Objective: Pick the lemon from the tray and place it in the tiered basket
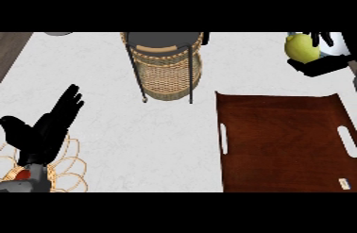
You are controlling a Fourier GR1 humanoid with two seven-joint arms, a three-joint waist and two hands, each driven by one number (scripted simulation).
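Two robot hands over a white marbled bench, seen steeply from the head view. Right robot hand at the upper right edge, black fingers curled round a yellow lemon, held up off the bench and beyond the far end of the tray. Left robot hand at the lower left, fingers straight and spread, pointing up and away, holding nothing. Dark wooden tray at right, bare but for a small pale item near its lower right corner, with slot handles on its two sides. Tiered basket at top centre, woven wicker in a thin black frame, with a dark round top tier; well apart from the lemon, to its left. Thin orange wire loops on the bench beneath the left forearm. Grey round shape cut off at the upper left edge.
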